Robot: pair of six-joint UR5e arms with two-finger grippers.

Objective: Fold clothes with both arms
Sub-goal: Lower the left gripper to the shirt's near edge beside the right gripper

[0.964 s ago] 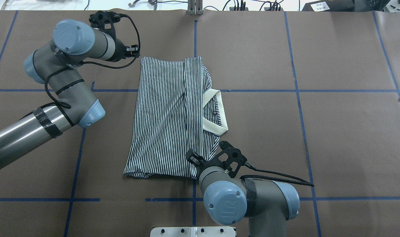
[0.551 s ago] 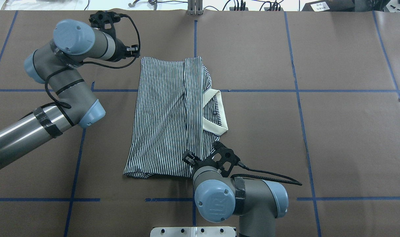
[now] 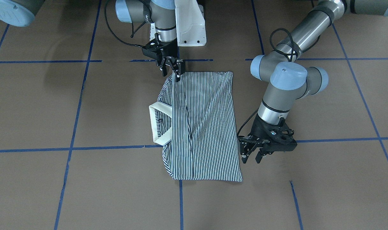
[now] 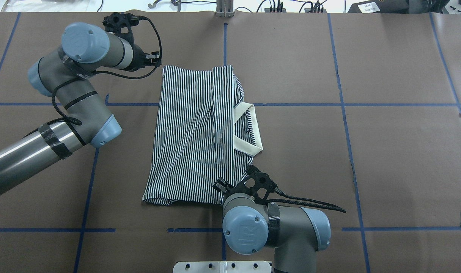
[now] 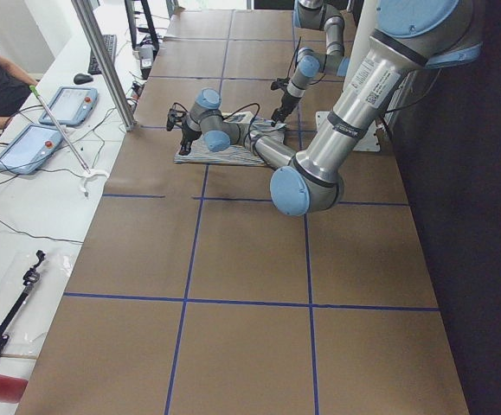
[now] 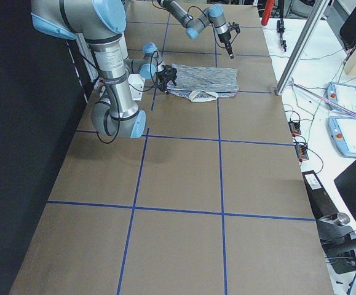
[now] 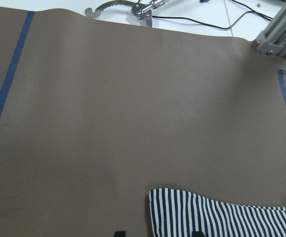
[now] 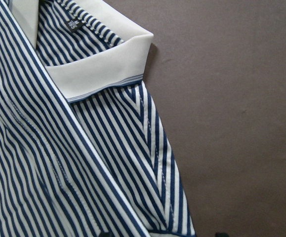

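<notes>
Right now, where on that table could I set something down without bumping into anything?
The widest bare patch of table lies beyond the cream collar of the striped shirt, out to the table's end. Crowded: the shirt's two corners, where the left claw and right claw stand open, and the strip under the left arm.

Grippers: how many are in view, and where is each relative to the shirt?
2. The left gripper hangs beside the shirt, near its far corner; the right gripper is over its corner by the base.
</notes>
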